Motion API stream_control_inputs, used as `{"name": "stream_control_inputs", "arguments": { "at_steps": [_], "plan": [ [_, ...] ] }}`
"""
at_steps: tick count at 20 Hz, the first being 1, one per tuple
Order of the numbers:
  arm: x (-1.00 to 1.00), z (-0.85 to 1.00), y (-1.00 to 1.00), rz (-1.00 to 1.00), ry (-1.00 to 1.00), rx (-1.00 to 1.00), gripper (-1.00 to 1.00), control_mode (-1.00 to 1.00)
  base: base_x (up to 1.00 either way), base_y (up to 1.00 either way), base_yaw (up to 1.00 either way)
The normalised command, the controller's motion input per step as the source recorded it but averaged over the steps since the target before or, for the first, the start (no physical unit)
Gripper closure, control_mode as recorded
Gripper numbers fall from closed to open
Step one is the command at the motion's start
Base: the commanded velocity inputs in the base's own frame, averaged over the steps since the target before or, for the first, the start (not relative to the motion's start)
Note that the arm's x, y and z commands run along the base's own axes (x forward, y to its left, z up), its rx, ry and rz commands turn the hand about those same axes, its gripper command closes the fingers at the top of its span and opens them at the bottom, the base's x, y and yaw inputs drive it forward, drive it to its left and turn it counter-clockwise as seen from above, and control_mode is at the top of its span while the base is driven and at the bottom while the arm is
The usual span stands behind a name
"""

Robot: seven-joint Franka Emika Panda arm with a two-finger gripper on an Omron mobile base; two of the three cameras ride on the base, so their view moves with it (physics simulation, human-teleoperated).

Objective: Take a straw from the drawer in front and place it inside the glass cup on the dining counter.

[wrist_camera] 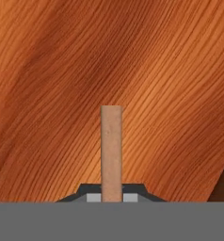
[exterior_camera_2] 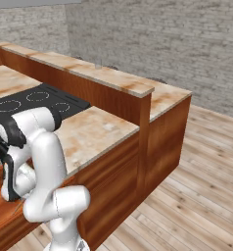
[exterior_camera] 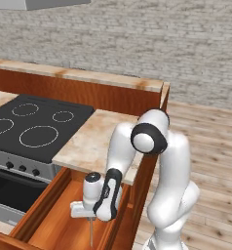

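The drawer (exterior_camera: 49,215) stands pulled out under the small marbled top, and its reddish-brown wooden floor (wrist_camera: 62,70) lies below the hand. My gripper (exterior_camera: 90,216) hangs inside the drawer, pointing down. It is shut on the straw (exterior_camera: 91,232), a thin stick that hangs straight down from the fingers. In the hand view the straw (wrist_camera: 111,146) rises from between the two dark fingertips of the gripper (wrist_camera: 111,196). The dining counter (exterior_camera: 88,75) (exterior_camera_2: 104,76) runs along the back as a raised marbled ledge. I cannot make out the glass cup.
A black cooktop (exterior_camera: 32,122) with an oven front and knobs sits left of the drawer. The small marbled top (exterior_camera: 96,139) overhangs the drawer's rear. The drawer's side walls (exterior_camera: 35,207) flank the hand. Wooden floor (exterior_camera_2: 197,196) spreads to the right.
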Motion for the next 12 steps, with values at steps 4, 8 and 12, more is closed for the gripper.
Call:
{"name": "stream_control_inputs", "arguments": {
  "at_steps": [4,8,12],
  "plan": [
    [0.00,0.56,0.07,-0.04,0.01,-0.06,1.00,-1.00,0.00,0.00,0.00],
    [0.00,0.70,0.04,-0.01,0.03,-0.08,1.00,-1.00,0.00,0.00,0.00],
    [0.00,0.86,0.00,0.00,0.08,-0.05,1.00,-1.00,0.00,0.00,0.00]
  ]
}}
